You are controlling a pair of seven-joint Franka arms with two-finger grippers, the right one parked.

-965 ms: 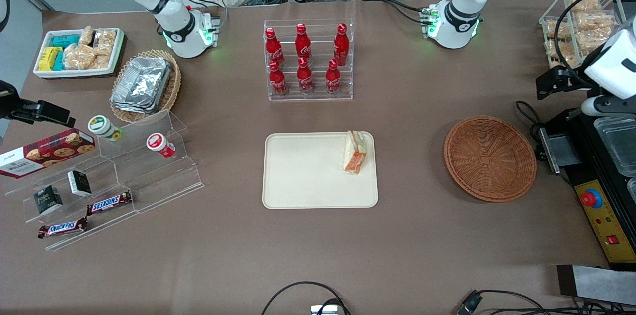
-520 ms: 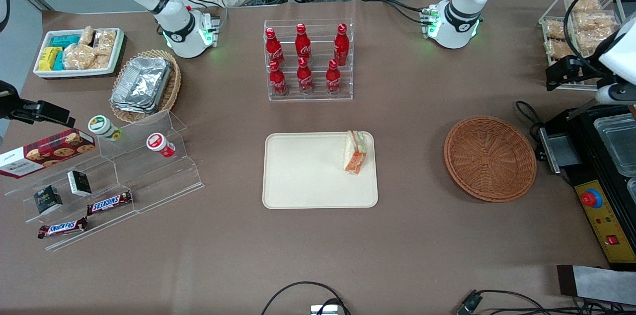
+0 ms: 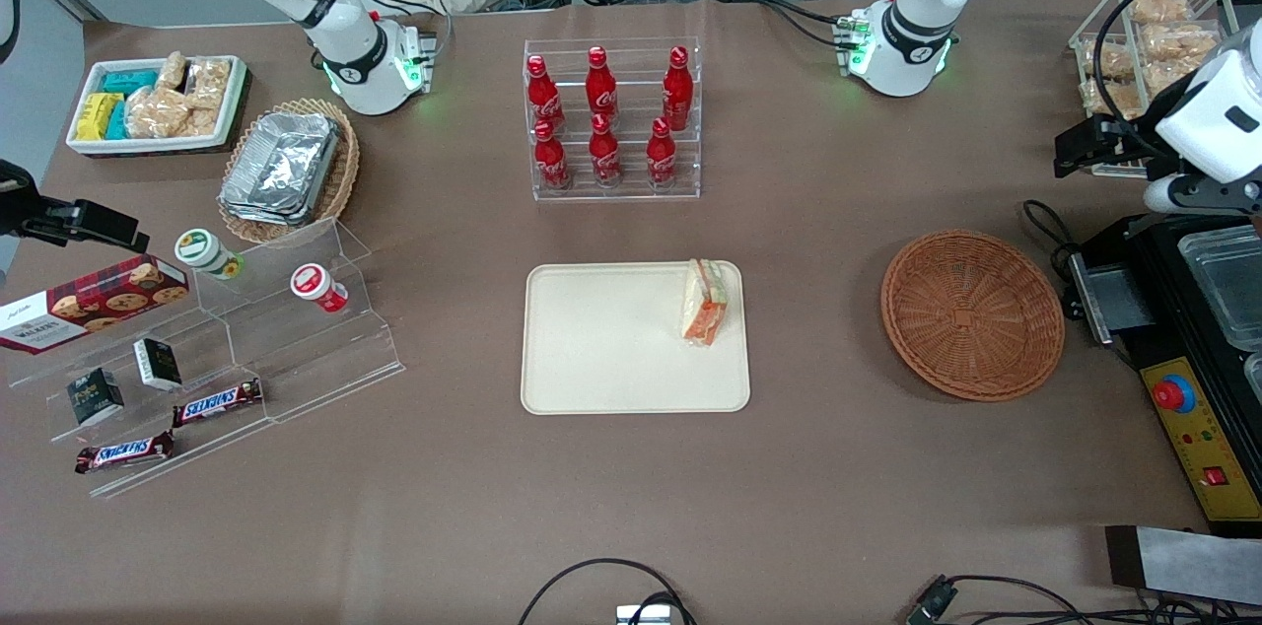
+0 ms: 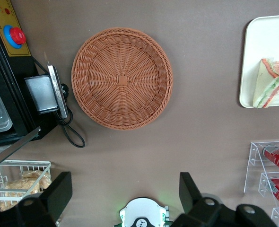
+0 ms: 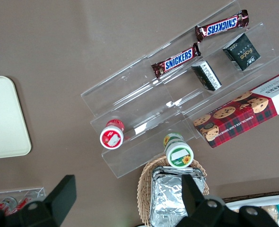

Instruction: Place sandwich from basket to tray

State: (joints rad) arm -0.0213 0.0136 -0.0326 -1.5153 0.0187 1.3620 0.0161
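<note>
Moved: gripper [image 4: 123, 201] drifts near the snack rack; sandwich [image 3: 705, 301] unmoved.
Fingers: spread, empty.
Basket [image 3: 972, 313]: empty.
Tray [image 3: 611, 349]: holds sandwich.
Progress: placement looks done.

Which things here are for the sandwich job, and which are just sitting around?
For the job:
sandwich, lying on the tray
basket, nothing in it
tool, open, high above the table near the basket

Just sitting around:
cola bottles
Snickers bars
cookie box
foil containers

gripper [image 4: 123, 198] fingers wide apart, high above basket [image 4: 122, 78].
</note>
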